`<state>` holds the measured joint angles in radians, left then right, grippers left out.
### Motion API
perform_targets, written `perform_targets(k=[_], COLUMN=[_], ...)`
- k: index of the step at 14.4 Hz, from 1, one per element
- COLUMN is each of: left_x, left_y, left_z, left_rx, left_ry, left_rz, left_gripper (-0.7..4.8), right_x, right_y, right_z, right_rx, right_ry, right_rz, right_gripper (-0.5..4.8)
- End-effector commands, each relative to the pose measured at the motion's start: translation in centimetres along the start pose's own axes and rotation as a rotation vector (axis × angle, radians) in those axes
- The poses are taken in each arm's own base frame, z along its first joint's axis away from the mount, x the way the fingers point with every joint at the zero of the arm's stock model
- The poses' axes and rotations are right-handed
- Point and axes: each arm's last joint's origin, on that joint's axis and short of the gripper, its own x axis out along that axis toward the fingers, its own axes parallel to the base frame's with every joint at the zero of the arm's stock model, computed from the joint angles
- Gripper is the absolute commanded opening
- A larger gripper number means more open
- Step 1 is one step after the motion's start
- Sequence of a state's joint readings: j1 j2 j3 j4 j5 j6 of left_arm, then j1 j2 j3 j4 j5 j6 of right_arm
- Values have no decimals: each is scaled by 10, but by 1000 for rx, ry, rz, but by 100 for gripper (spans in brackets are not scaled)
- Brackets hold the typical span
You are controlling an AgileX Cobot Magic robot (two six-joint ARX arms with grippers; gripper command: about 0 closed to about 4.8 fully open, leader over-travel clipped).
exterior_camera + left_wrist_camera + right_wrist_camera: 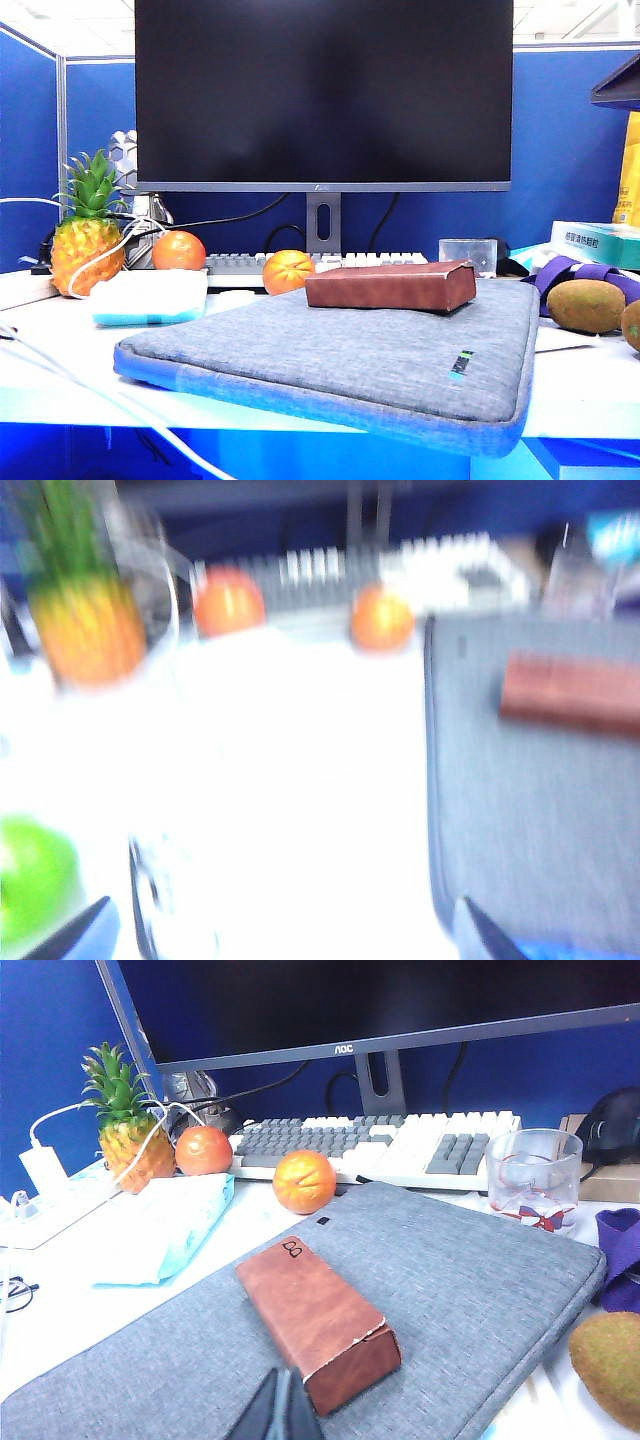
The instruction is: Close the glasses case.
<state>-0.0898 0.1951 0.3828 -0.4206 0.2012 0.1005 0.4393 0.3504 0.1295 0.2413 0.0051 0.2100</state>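
Though only part of the right gripper shows in the exterior view, the case (391, 286) lies flat on the grey sleeve (340, 360) in front of the monitor (322, 92), its flap looking down already. It is a boxy, reddish-brown, leather-look block; the sleeve is soft woven fabric, so a push from the side could slide the case rather than press it shut.

Seen from the left wrist (badly blurred), the left gripper (285, 935) hangs over bare white table beside the sleeve, its 2 dark tips set wide apart with nothing between them. The case (572, 692) is well off to one side on the sleeve, and the blur suggests motion, so a fast sweep might clip the green fruit (30, 880) near 1 tip.

From the right wrist, the right gripper (278, 1412) hangs in the air, well away from the case, its fingers (262, 1415) seemingly together and empty. A smooth flap with a small glasses icon faces up. Pressing off-centre could tip the box or scuff its whitish edges.
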Motion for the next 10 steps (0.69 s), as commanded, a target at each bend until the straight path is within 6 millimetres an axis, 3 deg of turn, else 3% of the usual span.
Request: perform_targets(k=[1, 10], left_x=[0, 0], left_y=[0, -1], left_z=[-2, -1], left_rx=[-35, -100], left_ry=[20, 9], left_rz=[-2, -43], left_gripper=[442, 443], right_x=[0, 0], right_y=[0, 0], right_z=[-1, -1], right_rx=[0, 0], right_ry=[24, 28], right_rz=[-5, -6], right_gripper=[-1, -1])
